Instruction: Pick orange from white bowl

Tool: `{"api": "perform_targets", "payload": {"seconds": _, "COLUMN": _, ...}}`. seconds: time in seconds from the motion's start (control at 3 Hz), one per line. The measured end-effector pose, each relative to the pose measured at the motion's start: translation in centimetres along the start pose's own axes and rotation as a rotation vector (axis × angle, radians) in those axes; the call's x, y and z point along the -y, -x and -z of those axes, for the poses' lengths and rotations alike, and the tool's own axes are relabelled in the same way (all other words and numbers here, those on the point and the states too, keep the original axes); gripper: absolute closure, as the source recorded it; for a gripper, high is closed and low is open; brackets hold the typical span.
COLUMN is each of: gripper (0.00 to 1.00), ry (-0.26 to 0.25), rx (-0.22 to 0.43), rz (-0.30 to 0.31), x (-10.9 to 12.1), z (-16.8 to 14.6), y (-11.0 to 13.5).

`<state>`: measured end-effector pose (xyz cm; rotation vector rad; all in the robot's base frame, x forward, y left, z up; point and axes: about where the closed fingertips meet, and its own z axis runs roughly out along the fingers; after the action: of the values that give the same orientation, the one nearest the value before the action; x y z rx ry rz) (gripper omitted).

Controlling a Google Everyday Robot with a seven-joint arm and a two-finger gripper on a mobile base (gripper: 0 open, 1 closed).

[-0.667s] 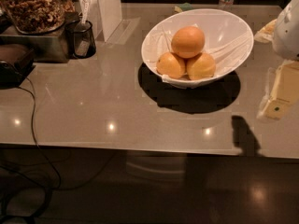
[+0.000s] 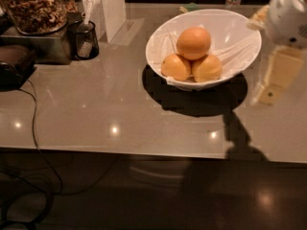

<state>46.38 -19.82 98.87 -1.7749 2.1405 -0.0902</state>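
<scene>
The white bowl (image 2: pixel 240 51) stands on the grey counter, right of the middle. It holds three oranges. The largest, deeper-toned orange (image 2: pixel 194 42) sits on top of two smaller, yellower ones (image 2: pixel 175 66) (image 2: pixel 207 68). My gripper (image 2: pixel 274 75) hangs at the right edge of the view, just right of the bowl's rim and above the counter, clear of the fruit. Its white wrist (image 2: pixel 288 16) is above it. It holds nothing that I can see.
A glass jar of nuts (image 2: pixel 33 6) on a metal box stands at the back left, with a black cup (image 2: pixel 84 40) and a white upright box (image 2: pixel 109 8) beside it. A dark device with a cable (image 2: pixel 14 68) lies at the left. The counter's front edge (image 2: pixel 144 152) runs across the view.
My gripper has moved a little left and farther back, closer to the bowl's right rim. The bowl and oranges have not moved.
</scene>
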Motion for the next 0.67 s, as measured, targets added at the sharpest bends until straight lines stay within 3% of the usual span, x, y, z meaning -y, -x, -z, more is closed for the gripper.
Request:
{"api": "perform_targets", "payload": {"seconds": 0.33, "gripper": 0.00, "ry": -0.004, "rx": 0.069, "rz": 0.129, "x": 3.6, "z": 0.3, "y": 6.0}}
{"api": "perform_targets", "payload": {"seconds": 0.67, "gripper": 0.00, "ry": -0.051, "rx": 0.107, "rz": 0.150, "x": 4.7, "z": 2.0, "y": 7.9}}
